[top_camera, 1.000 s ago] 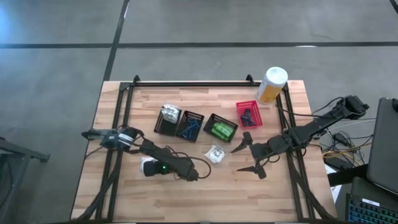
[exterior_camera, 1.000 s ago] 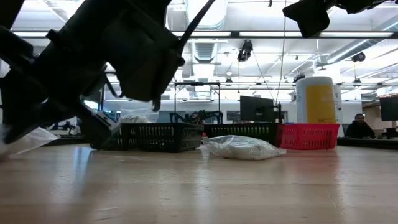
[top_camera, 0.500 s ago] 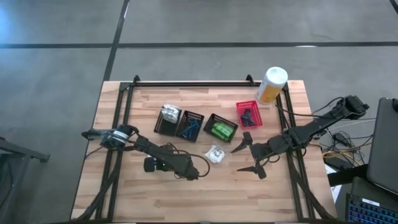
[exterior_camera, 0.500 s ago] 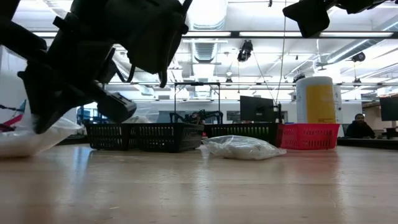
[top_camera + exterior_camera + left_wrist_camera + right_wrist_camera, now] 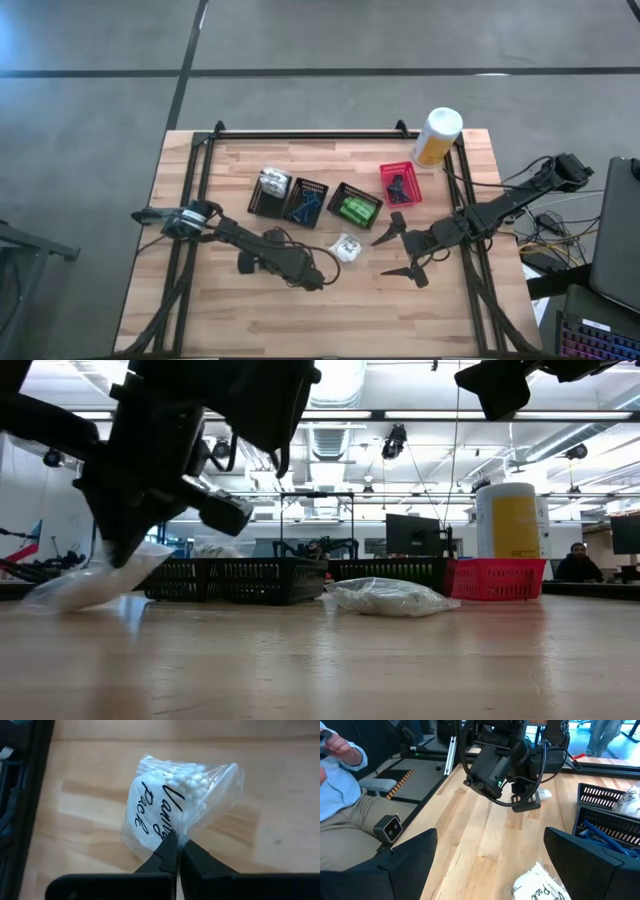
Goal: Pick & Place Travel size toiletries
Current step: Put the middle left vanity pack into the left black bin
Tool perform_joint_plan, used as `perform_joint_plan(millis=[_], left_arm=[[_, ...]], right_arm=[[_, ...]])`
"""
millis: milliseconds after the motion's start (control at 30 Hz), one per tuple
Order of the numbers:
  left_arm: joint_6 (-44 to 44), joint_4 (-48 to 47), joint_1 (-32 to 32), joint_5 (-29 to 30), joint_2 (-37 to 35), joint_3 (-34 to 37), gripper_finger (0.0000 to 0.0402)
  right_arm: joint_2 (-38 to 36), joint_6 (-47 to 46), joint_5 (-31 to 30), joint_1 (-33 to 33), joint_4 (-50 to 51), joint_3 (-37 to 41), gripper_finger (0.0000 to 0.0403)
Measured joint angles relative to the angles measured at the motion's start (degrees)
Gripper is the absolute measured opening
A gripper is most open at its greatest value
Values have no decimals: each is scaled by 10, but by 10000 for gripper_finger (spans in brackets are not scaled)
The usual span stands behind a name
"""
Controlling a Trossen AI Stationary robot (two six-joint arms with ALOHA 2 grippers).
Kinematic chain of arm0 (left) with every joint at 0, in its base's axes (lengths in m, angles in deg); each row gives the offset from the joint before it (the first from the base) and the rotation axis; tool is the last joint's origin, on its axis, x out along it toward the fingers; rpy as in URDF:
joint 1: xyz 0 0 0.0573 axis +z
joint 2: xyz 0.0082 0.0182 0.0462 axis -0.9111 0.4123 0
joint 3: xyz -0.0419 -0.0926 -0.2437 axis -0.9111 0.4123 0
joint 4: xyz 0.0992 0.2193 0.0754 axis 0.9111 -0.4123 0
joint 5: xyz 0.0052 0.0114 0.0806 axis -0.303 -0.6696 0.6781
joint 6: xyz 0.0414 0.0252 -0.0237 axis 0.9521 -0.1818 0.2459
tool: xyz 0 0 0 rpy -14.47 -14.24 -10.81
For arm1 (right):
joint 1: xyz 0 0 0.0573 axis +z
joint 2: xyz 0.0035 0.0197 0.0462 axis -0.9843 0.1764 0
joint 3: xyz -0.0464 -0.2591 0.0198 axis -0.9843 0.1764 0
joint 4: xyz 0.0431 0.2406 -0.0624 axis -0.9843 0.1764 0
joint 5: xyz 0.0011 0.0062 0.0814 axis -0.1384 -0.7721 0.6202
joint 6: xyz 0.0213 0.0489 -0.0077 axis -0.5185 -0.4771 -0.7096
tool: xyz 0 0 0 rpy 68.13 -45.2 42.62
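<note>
In the overhead view, the left arm hides the clear plastic packet of white cotton swabs [image 5: 172, 805] it holds. Contents of the red mesh basket [image 5: 398, 183] look too small to identify. A seated person [image 5: 342, 795] is cut off at the right wrist view's edge.

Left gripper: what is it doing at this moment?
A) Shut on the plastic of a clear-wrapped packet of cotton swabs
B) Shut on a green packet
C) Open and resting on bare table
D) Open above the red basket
A. In the left wrist view the left gripper has its fingertips pinched together on the clear wrapping of the cotton swab packet, which sits over the wooden table.
</note>
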Motion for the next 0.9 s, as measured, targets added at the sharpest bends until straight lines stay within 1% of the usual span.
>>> perform_joint_plan(millis=[67,333,500,667,900], left_arm=[[0,0,0,14,0,-6,4],[3,-7,0,26,-13,-23,3],[-22,-24,1,33,-42,-34,2],[3,-24,3,54,-75,-30,2],[-49,-24,6,53,-79,-29,1]], right_arm=[[0,0,0,0,0,0,364],[0,0,0,0,0,0,364],[0,0,0,0,1,0,364],[0,0,0,0,1,0,364],[0,0,0,0,0,0,364]])
